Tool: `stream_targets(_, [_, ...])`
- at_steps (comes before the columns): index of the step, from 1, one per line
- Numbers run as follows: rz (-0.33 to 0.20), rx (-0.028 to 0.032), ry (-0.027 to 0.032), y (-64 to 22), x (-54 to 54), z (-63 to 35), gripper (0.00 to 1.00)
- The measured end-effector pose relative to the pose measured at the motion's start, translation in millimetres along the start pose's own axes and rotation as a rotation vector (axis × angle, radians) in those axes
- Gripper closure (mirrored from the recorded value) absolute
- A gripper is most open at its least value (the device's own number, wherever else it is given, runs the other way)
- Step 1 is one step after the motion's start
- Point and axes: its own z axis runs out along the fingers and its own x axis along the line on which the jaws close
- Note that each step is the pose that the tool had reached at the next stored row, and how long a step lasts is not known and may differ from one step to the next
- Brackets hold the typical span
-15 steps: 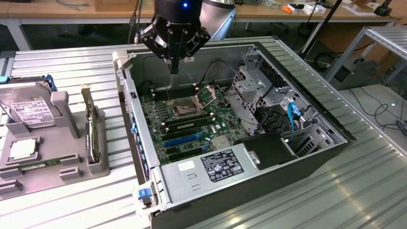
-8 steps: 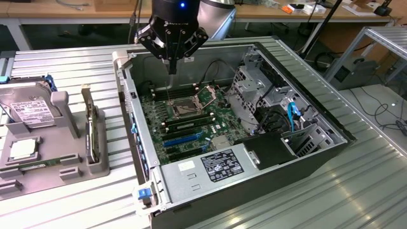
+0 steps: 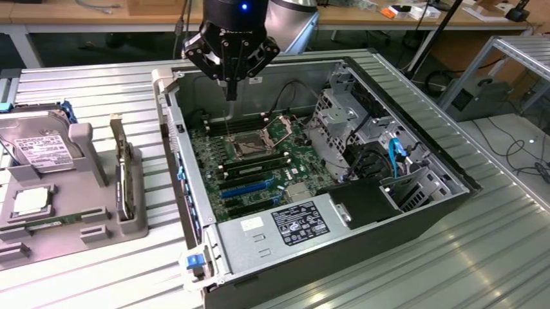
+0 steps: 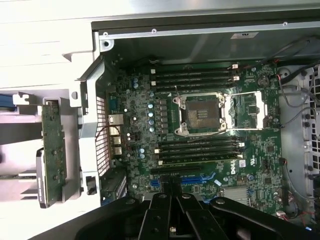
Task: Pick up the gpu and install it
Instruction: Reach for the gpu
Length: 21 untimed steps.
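While the claw (image 3: 230, 94) hangs shut and empty over the computer case (image 3: 176, 138), the gpu (image 3: 125, 174) stands on edge off to the exterior view's left, lengthwise up the frame.

The motherboard (image 4: 140, 100) bears a white Dell logo near its edge, beside the blue slots (image 4: 199, 179). The black sticker (image 3: 301, 224) on the power supply (image 3: 254, 243) has print too small to read. So do the white label (image 3: 38, 153) on the hard drive (image 3: 35, 125) and the small white tag (image 4: 245, 35) on the case wall.
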Motion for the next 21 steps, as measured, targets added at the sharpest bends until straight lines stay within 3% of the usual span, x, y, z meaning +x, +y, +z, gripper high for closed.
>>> stream_targets(21, [0.0,0.0,0.0,-0.7,9.5,-0.3,0.89])
